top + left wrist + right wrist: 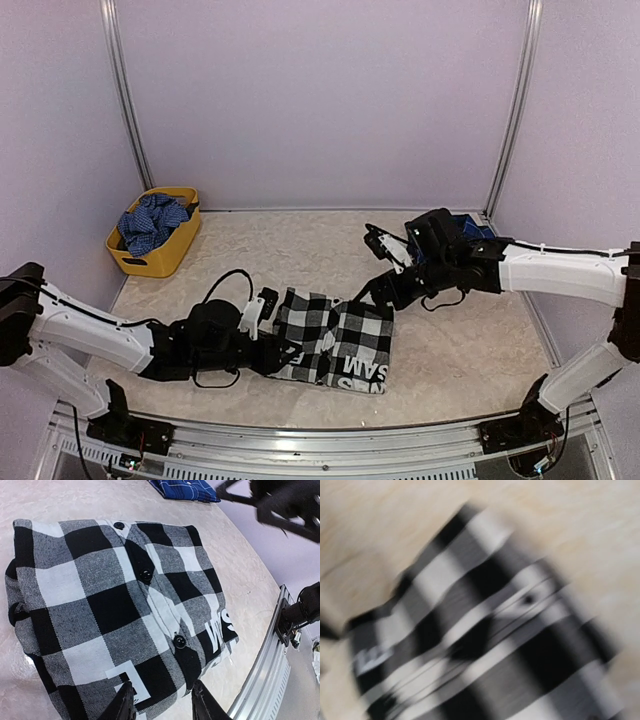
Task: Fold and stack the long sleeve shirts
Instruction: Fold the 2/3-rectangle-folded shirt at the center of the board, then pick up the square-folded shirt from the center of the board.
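The left end effector (162, 700) sits at the near edge of the black-and-white checked shirt (125, 610). Its fingers are partly apart over the hem, but I cannot tell if they pinch cloth; it is probably there to steady the bundle. The right end effector (378, 278) hangs by the shirt's far corner. Its own view is smeared, but its fingers are spread.

The checked shirt lies folded in a neat rectangle, mid-counter (300, 250), placket up. One folded navy plaid shirt (185, 489) lies well apart behind the right arm, so stacking looks not yet done. There are two shirts on the counter, plus one yellow basket (150, 262) holding one blue checked bundle (150, 222).
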`<state>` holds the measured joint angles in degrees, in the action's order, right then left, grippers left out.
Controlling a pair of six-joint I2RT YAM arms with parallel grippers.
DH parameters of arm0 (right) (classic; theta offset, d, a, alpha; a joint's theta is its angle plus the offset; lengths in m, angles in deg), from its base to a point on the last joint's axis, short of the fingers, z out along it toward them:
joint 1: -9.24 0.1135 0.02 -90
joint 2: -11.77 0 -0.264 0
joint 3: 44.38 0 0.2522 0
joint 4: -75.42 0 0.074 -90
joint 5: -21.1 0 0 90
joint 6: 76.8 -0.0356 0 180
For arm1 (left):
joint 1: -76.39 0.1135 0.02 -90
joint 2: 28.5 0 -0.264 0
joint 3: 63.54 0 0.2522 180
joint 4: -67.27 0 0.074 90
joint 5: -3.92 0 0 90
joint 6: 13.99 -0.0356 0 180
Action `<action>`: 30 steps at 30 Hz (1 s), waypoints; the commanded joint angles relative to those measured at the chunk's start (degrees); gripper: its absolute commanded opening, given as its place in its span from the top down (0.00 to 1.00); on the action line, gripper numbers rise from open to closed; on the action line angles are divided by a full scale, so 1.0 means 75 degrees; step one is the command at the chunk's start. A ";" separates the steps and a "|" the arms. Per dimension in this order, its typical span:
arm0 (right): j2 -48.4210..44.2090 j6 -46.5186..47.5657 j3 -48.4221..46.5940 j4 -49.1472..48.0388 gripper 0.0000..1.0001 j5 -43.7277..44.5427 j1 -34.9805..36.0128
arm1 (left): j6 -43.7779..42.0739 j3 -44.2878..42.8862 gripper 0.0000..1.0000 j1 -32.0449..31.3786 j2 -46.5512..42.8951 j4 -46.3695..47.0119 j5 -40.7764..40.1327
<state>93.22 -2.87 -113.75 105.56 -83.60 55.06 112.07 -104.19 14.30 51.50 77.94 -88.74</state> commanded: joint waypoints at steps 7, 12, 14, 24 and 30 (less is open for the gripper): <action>0.3563 0.2054 -0.3131 0.1793 0.11 -0.2222 -0.1704 | -0.0308 -0.0556 0.63 -0.0786 0.0351 -0.0314 -0.0972; 0.4815 0.2660 -0.4102 0.2277 0.10 -0.3344 -0.1937 | -0.0298 -0.1057 0.63 -0.1013 0.1212 -0.0143 -0.1144; 0.5234 0.2807 -0.4433 0.2518 0.10 -0.3710 -0.1972 | -0.0236 -0.1230 0.63 -0.1068 0.1596 -0.0149 -0.1203; 0.6380 0.3153 -0.5092 0.2963 0.11 -0.4324 -0.2023 | -0.0057 -0.1499 0.64 -0.1215 0.2455 -0.0487 -0.1289; 0.6722 0.3384 -0.5368 0.3348 0.13 -0.4629 -0.2022 | 0.0009 -0.1477 0.64 -0.1376 0.2669 -0.0628 -0.1414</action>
<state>140.35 20.41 -152.13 126.31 -115.64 40.18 111.41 -114.44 5.06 69.64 75.86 -98.60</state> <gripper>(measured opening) 0.885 0.364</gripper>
